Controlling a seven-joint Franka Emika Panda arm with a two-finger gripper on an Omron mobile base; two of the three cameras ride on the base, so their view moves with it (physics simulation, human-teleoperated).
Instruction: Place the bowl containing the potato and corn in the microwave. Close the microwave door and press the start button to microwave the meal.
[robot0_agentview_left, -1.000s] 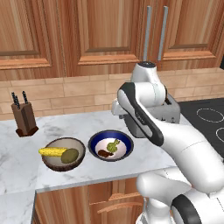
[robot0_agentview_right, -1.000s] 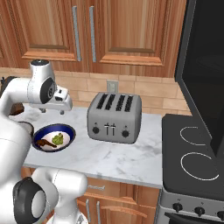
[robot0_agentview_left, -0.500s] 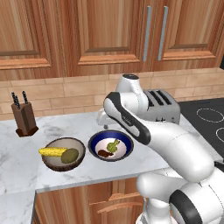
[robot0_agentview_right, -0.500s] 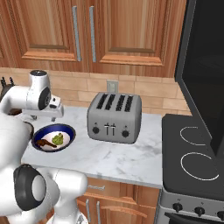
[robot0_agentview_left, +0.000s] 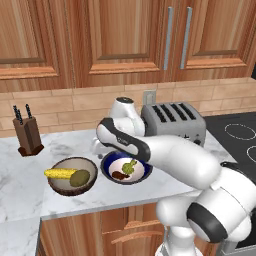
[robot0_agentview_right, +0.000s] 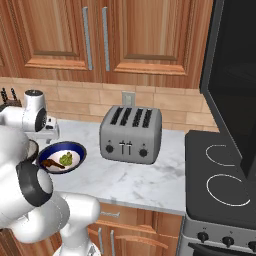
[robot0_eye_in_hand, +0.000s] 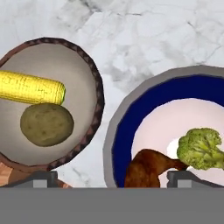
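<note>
White grey-veined marble table on wooden base cabinets, along a tan tile backsplash. Standing directly on it, left to right in the left base view:
- dark wooden knife block, at the back by the wall;
- round shallow dark-brown wooden bowl, near the front edge;
- round blue-rimmed bowl with white inside, just beside the wooden bowl, narrow strip of marble between their rims;
- grey steel four-slot toaster, at the back, near the stove end.
</note>
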